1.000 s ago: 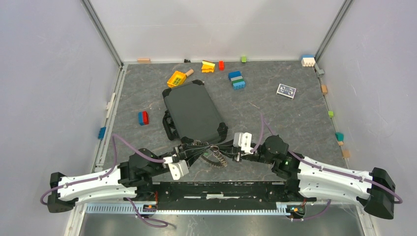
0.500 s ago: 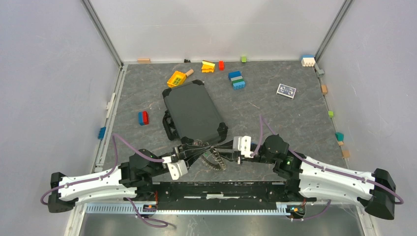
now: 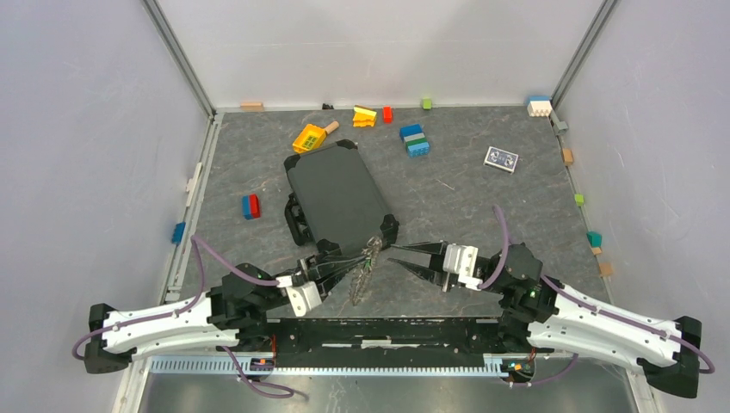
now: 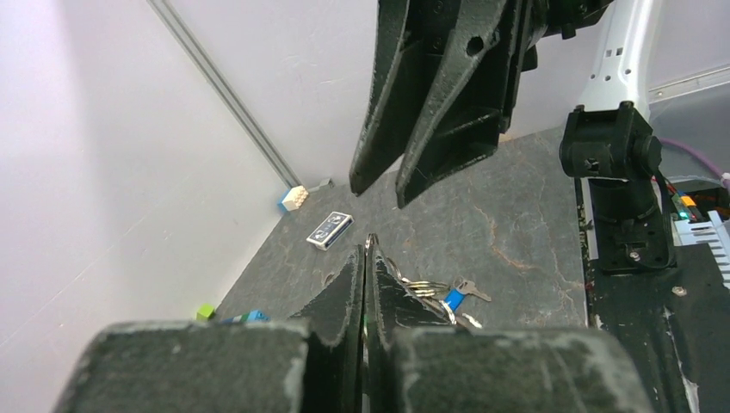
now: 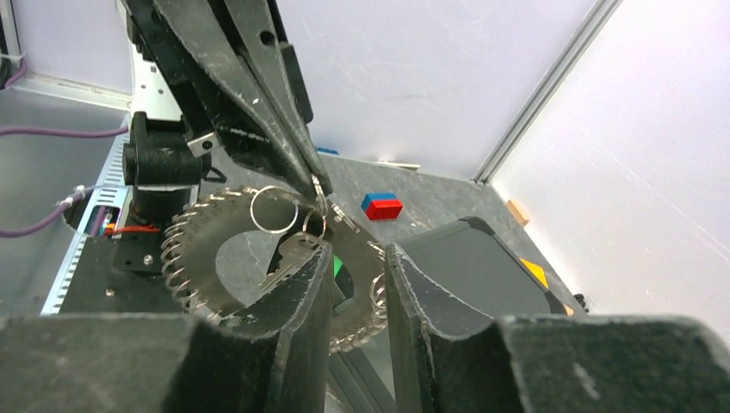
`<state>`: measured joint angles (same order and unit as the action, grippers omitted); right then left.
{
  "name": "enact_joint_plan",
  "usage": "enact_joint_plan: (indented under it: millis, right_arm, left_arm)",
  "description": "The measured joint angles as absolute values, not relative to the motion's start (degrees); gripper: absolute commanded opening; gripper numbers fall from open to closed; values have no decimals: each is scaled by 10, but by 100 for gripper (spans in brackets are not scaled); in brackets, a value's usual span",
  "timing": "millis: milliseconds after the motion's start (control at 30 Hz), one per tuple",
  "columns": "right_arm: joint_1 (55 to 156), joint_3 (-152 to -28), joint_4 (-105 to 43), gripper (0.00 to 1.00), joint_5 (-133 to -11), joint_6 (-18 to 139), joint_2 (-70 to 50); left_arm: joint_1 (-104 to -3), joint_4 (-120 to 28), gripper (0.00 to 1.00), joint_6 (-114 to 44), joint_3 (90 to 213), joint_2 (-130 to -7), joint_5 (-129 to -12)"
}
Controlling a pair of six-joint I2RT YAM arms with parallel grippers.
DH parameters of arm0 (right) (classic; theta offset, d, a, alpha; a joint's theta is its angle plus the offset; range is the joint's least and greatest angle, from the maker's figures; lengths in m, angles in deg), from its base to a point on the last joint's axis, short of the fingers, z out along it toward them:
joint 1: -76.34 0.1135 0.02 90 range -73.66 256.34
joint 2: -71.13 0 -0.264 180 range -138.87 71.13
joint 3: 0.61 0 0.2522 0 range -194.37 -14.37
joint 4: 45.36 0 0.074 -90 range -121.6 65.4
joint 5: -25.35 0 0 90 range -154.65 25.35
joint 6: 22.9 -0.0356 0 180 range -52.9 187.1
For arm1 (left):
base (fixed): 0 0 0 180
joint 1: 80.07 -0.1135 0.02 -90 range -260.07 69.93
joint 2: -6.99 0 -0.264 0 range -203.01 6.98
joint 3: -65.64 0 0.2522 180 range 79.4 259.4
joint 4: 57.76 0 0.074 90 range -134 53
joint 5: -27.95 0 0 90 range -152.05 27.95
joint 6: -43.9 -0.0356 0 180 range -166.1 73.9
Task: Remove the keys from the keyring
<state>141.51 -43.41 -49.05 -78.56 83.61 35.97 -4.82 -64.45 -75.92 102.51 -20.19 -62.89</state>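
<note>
The keyring (image 3: 361,277) hangs edge-on from my left gripper (image 3: 372,245), which is shut on its upper rim. In the right wrist view the keyring (image 5: 185,249) looks like a toothed gear crowded with small rings. A grey key (image 5: 288,254) and a green tag (image 5: 337,267) hang inside it, under my left gripper (image 5: 315,184). More keys (image 4: 430,286), one blue-headed (image 4: 454,299), show just right of my left gripper (image 4: 366,249). My right gripper (image 3: 394,254) is open, a short way right of the ring and not touching it. Nothing is between its fingers (image 5: 314,275).
A black case (image 3: 337,196) lies just behind both grippers. A card box (image 3: 501,159) sits at the back right. Toy bricks (image 3: 415,140) and a yellow toy (image 3: 308,138) stand near the back wall. A red-blue brick (image 3: 250,206) is on the left.
My right gripper has opened, let go of the keyring and drawn back to the right. The keyring has swung from lying flat to hanging edge-on from the left gripper.
</note>
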Motion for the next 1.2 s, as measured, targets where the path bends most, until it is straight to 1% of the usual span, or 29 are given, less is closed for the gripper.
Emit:
enact_joint_plan:
  millis: [267, 700, 1200]
  right_arm:
    - [1415, -429, -550, 33, -816, 812, 339]
    - [1415, -429, -579, 31, -885, 796, 304]
    - [1415, -429, -590, 21, -897, 789, 291]
  left_arm:
    - [-48, -664, 2, -750, 1017, -202, -653]
    - [-48, -684, 2, -741, 1015, -206, -680]
    - [-48, -686, 2, -740, 1015, -219, -699]
